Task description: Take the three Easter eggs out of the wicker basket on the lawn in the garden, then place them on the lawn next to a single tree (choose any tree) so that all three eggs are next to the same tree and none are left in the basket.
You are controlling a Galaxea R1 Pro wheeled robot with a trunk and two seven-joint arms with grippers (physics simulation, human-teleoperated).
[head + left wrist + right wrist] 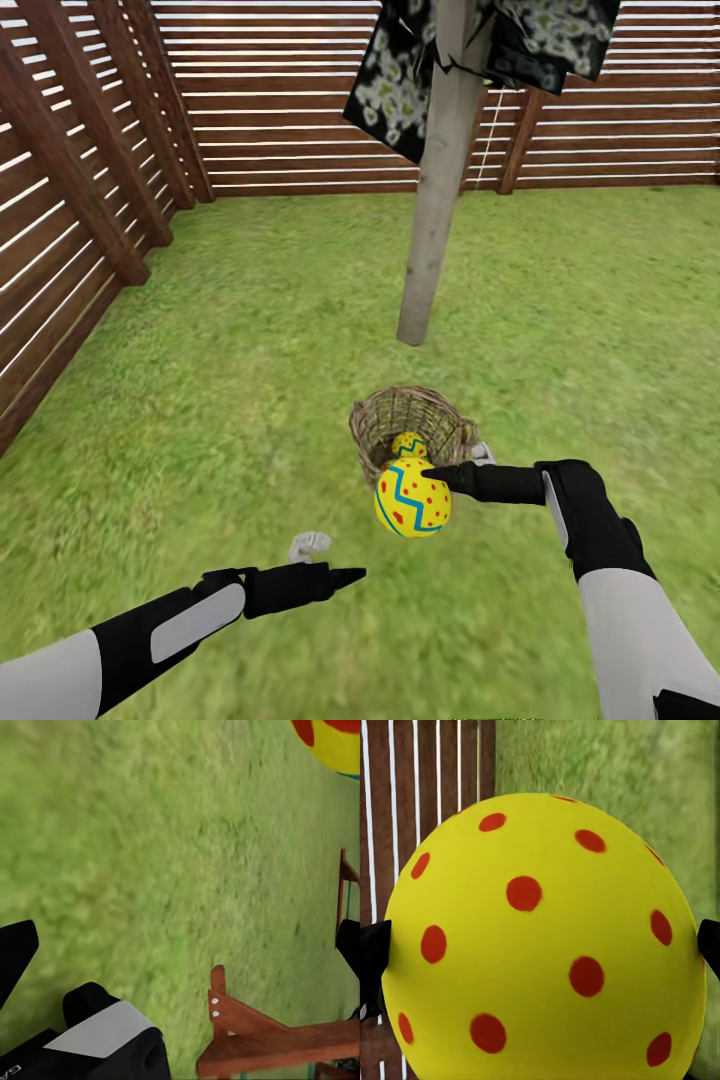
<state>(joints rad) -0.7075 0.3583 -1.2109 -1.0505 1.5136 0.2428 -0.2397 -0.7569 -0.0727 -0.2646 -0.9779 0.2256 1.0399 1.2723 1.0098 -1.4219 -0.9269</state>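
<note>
My right gripper [440, 480] is shut on a yellow Easter egg [412, 498] with red dots and a blue zigzag band, held in the air just in front of the wicker basket [385, 420]. Up close in the right wrist view the egg [544, 937] sits between the black fingertips [373, 960]. A second egg [408, 444] lies inside the basket; the third is hidden. The basket stands on the lawn [250, 350] close to the pale trunk of the tree [435, 220]. My left gripper [340, 577] hovers open and empty over grass, left of the held egg [334, 742].
The brown slat fence [80, 200] closes the left side and the back of the garden. A small white part of my own arm shows near my left gripper. A reddish wooden frame [262, 1035] appears in the left wrist view.
</note>
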